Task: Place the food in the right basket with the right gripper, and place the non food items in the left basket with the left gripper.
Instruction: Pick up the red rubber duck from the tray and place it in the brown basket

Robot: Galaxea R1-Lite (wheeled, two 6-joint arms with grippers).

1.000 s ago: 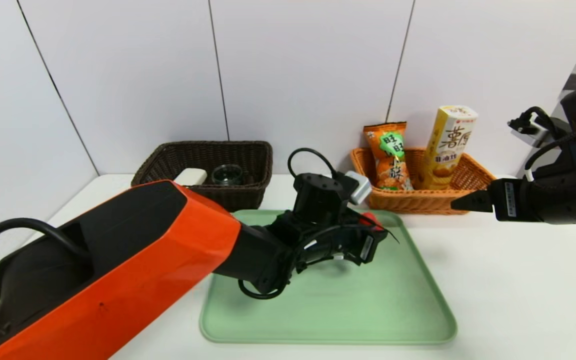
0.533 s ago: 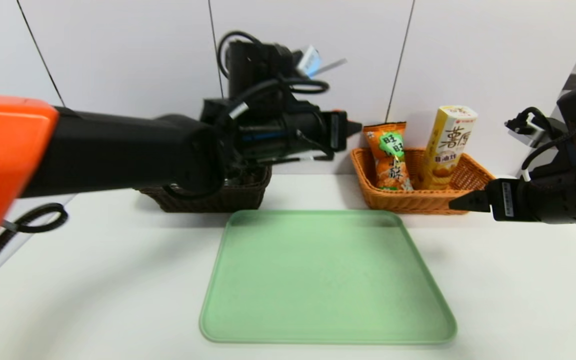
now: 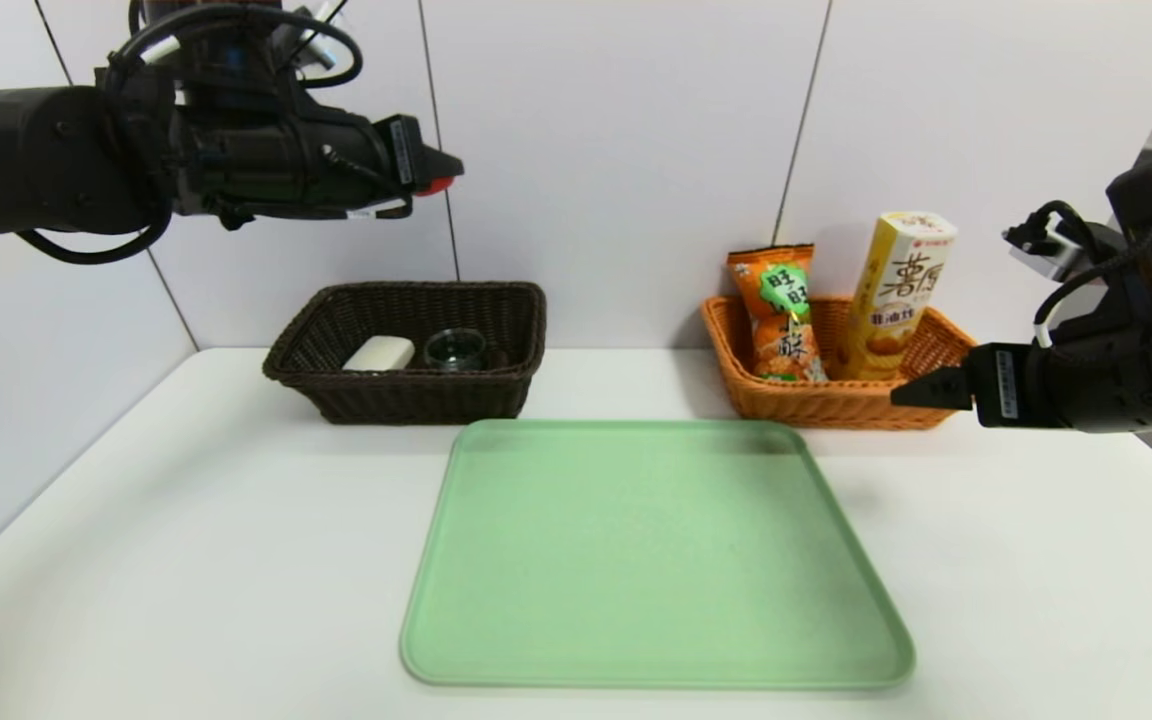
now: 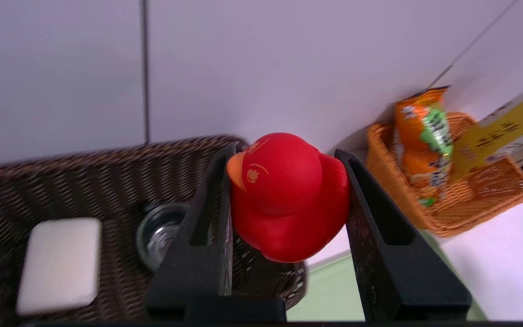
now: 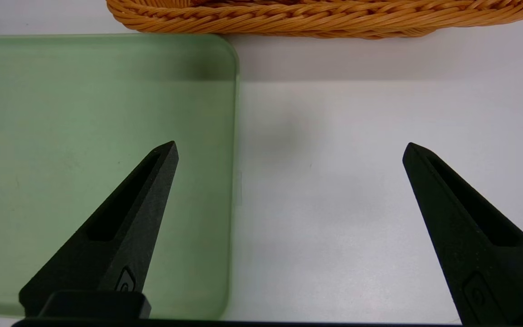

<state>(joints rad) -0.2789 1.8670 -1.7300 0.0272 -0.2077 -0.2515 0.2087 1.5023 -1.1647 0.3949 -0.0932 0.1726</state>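
Red duck toy (image 4: 284, 195) w/ orange beak: up in the air, above dark brown basket (image 3: 406, 352), far left. Held betw. jaws of L gripper (image 4: 284, 200), both sides touched; jaws partly apart, closed on toy. In that basket, at far left of tabletop (image 3: 216, 540): white block (image 3: 381, 354) on left, clear glass bowl (image 3: 455, 349) just beside it, to the right. At far right: orange basket (image 3: 826, 405) w/ orange snack bag (image 3: 781, 315) on its left, leaning; tall yellow snack box (image 3: 896, 295) to the right of bag, tilted, top well above rim. Both inside basket. Betw. the two baskets but nearer: green tray (image 3: 656, 555), flat on tabletop, nothing on it. R gripper (image 5: 290, 152) parked at right, near the near side of orange basket, right of tray; jaws wide, nothing held. Behind baskets: white wall (image 3: 626, 170) w/ thin dark seams.
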